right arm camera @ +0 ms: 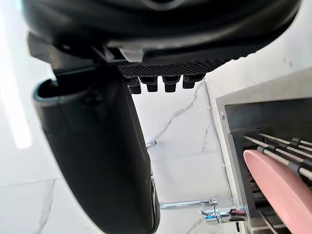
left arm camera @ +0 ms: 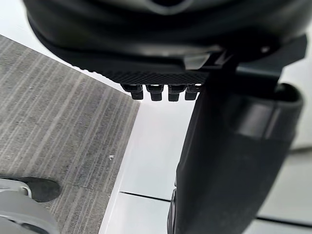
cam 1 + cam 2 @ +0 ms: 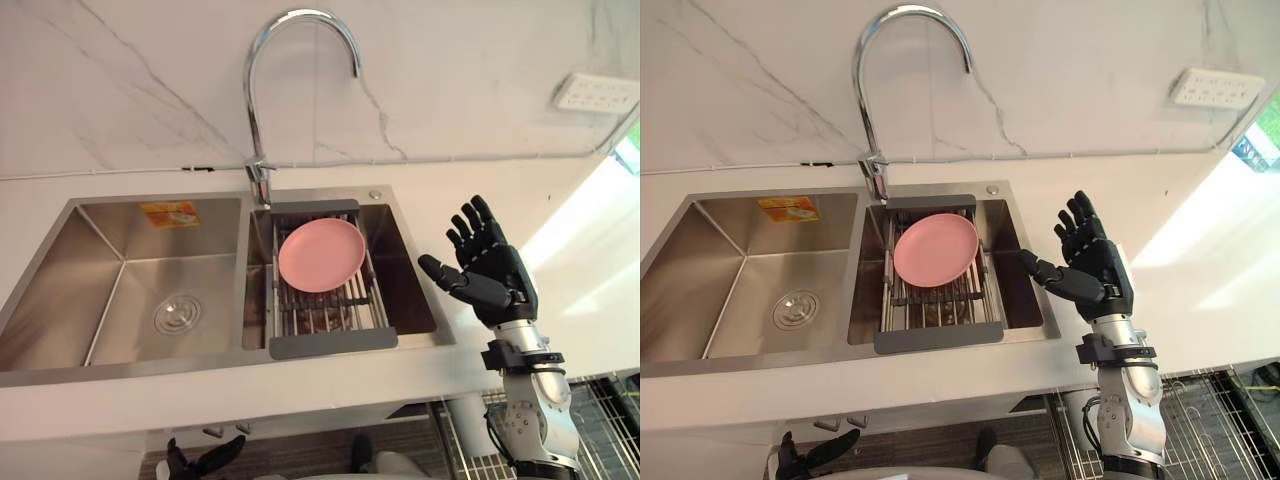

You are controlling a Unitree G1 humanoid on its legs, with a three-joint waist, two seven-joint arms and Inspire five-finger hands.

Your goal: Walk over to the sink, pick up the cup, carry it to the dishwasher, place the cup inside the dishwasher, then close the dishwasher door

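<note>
A kitchen: double steel sink (image 3: pixel 60 300) under a curved tap (image 3: pixel 252 90), pink plate (image 3: pixel 320 255) on a drying rack (image 3: pixel 333 342), white worktop (image 3: pixel 440 180).

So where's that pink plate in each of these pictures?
Left eye view: pink plate at centre, on the rack in the sink.
Right eye view: pink plate slightly left of centre.
Left wrist view: aimed at the floor, away from the sink.
Right wrist view: pink plate at a slant beside rack wires.
Shared landmark: the faucet.

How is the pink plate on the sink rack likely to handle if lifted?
The pink plate looks rigid and, being thin, probably light. Its smooth surface may be slippery. Resting on the wire rack, it could slide if nudged.
</note>
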